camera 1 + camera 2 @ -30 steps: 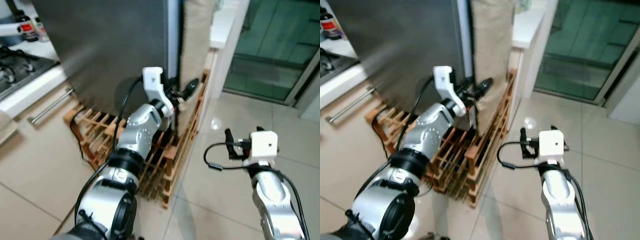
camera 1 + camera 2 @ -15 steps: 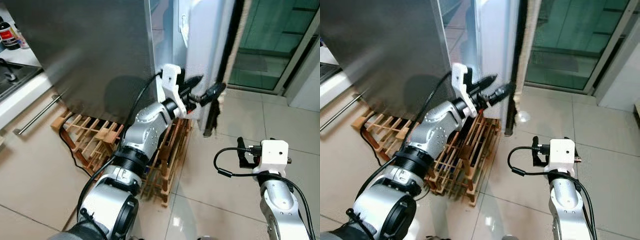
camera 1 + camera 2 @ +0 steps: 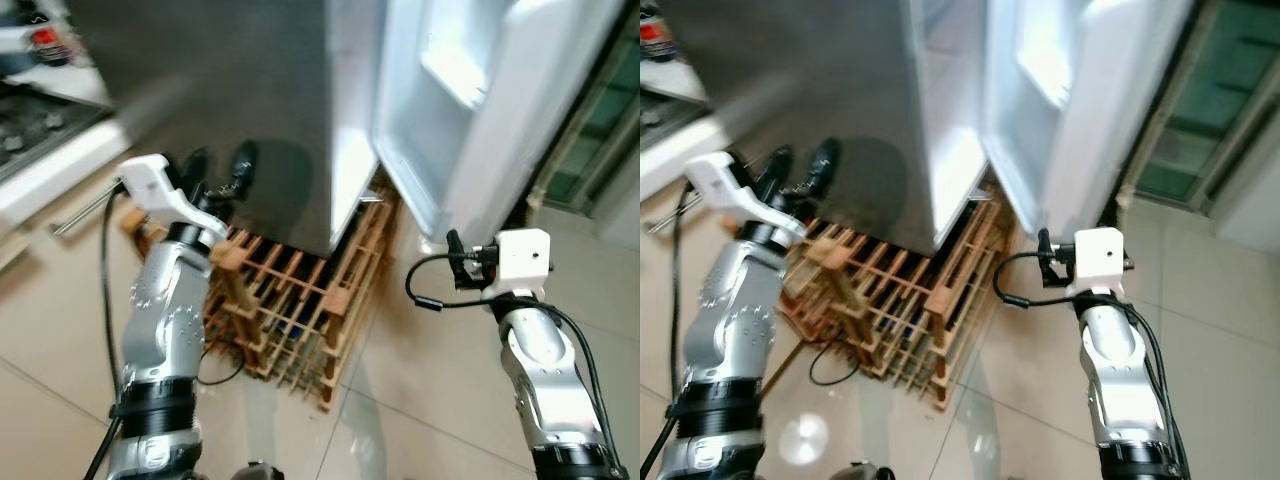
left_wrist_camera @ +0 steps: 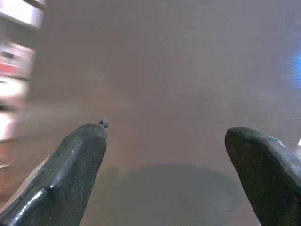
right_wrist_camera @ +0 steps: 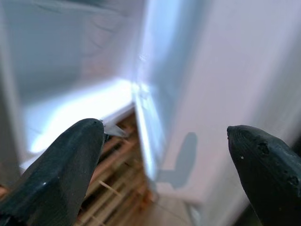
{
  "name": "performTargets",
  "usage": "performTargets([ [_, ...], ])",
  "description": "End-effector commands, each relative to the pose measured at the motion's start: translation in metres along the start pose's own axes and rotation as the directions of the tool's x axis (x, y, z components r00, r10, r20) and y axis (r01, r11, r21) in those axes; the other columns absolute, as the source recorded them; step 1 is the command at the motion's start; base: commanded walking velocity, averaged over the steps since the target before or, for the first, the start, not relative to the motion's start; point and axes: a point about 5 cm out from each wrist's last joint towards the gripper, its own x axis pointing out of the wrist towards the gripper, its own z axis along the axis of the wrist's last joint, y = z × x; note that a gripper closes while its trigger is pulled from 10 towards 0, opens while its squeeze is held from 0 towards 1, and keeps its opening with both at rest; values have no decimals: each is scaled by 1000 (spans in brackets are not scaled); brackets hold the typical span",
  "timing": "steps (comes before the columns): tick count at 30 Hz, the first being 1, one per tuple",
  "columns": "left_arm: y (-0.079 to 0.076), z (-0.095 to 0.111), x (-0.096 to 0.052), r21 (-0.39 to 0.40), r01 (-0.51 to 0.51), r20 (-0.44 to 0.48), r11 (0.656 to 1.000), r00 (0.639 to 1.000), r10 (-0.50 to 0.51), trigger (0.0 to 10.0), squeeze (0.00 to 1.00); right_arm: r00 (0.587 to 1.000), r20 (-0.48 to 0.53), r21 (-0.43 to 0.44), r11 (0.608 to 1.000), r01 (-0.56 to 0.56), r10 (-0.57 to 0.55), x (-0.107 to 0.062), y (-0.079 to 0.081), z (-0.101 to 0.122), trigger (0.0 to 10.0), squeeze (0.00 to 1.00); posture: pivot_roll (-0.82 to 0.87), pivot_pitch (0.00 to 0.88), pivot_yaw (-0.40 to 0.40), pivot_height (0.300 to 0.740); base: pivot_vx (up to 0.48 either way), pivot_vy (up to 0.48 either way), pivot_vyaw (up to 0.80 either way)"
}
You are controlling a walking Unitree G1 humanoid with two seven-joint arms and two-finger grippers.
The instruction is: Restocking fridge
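Observation:
The fridge's dark steel side (image 3: 262, 80) faces me, and its white door (image 3: 500, 120) stands swung wide to the right, showing a moulded inner shelf. A lit strip of the fridge interior (image 5: 70, 117) shows past the door's edge. My left gripper (image 3: 220, 168) is raised in front of the steel side, open and empty; the left wrist view has its fingers (image 4: 70, 165) apart before the grey panel. My right gripper (image 3: 455, 265) hovers low beside the open door's bottom corner, open, holding nothing.
A wooden wine rack (image 3: 295, 310) lies on the tiled floor at the fridge's base, with a black cable beside it. A white counter with a stove (image 3: 45, 130) runs along the left. Green glass doors (image 3: 600, 140) stand behind the fridge door. The picture is blurred.
The fridge door has swung much wider to the right. My left gripper has come off the door's edge and moved left, in front of the steel side. The camera has shifted too.

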Motion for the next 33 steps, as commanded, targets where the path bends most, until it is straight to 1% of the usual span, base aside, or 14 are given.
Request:
performTargets([
  [1,6,0,-2,34,-66,-17,997,998,67,10000,0,1000,-9,6,1000,-2,2,1,-3,-3,10000,153,-8,0,0,740,0,-454,656],
  [2,10,-5,0,52,-119,-45,992,992,121,10000,0,1000,-15,11,1000,-13,13,2,0,-5,10000,157,-4,0,-6,740,0,-450,644],
  [4,9,-7,2,62,-128,-57,990,990,132,10000,0,1000,-15,12,1000,-22,22,3,2,-5,10000,149,-3,0,-6,740,0,-450,638],
  [6,1,-12,4,39,-119,-88,992,989,122,10000,0,999,-13,12,999,-35,35,4,5,-6,10000,153,-4,0,-5,740,0,-450,631],
  [9,-4,-14,7,44,-121,-105,992,987,125,10000,0,999,-9,11,999,-40,40,5,6,-5,10000,161,-16,0,5,740,0,-450,619],
  [12,-9,-22,11,41,-128,-167,991,977,133,10000,0,1000,-11,-1,1000,-10,10,7,3,-5,10000,141,-28,0,17,740,0,0,585],
  [13,-10,-22,11,41,-128,-166,991,977,133,10000,0,1000,-12,-3,1000,-7,7,8,3,-5,10000,141,-28,0,17,740,0,0,563],
  [17,-12,-30,12,89,-127,-205,988,968,143,10000,0,1000,-9,-1,1000,-14,14,9,1,-5,10000,114,-46,0,35,740,0,0,0],
  [20,-10,-32,12,78,-137,-219,987,964,151,10000,0,1000,-5,-9,1000,-22,22,10,-1,-5,10000,114,-51,0,40,740,0,0,0],
  [23,-10,-33,14,73,-145,-229,987,960,158,10000,0,1000,-22,11,1000,12,-12,13,-13,-7,10000,118,-49,0,47,740,0,0,0],
  [24,-10,-33,14,73,-145,-229,987,960,158,10000,0,1000,-22,11,1000,12,-12,13,-13,-7,10000,118,-49,0,47,740,0,0,0],
  [28,-5,-29,20,79,-140,-227,987,962,155,10000,0,995,-54,28,996,88,-86,18,-38,-11,10000,110,-37,0,92,740,0,0,0],
  [31,-3,-25,24,99,-109,-236,989,963,129,10000,0,984,-67,33,985,168,-166,18,-59,-14,10000,106,-30,0,136,740,0,0,0],
  [33,-3,-24,25,104,-92,-243,990,963,115,10000,0,977,-71,29,978,205,-203,17,-68,-16,10000,110,-32,0,155,740,0,0,0],
])
